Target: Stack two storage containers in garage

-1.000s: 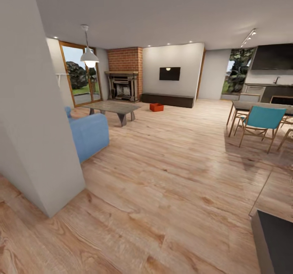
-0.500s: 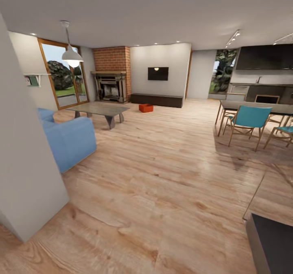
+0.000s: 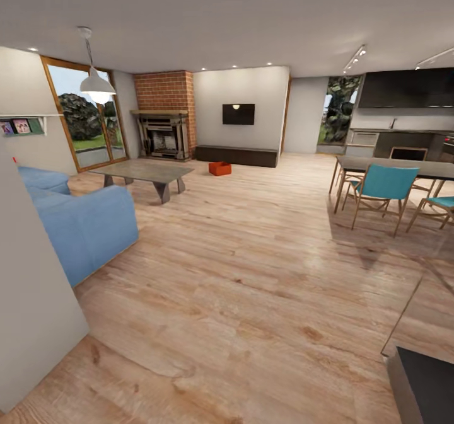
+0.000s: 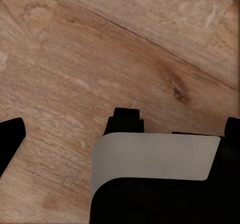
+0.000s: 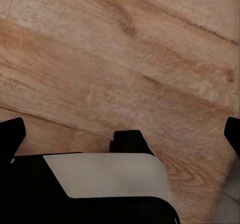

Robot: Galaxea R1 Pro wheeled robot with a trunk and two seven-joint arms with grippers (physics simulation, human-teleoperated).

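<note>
Storage container (image 3: 220, 168), wood-plank floor (image 3: 252, 273); living room

light wood-plank floor (image 3: 252, 273), orange-red bin (image 3: 220, 168) resting on it by the cabinet (image 3: 236, 155)

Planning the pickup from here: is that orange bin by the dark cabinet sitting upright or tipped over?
Looks upright: the orange bin sits flat on the wood floor before the dark cabinet. Too distant to see inside.
</note>
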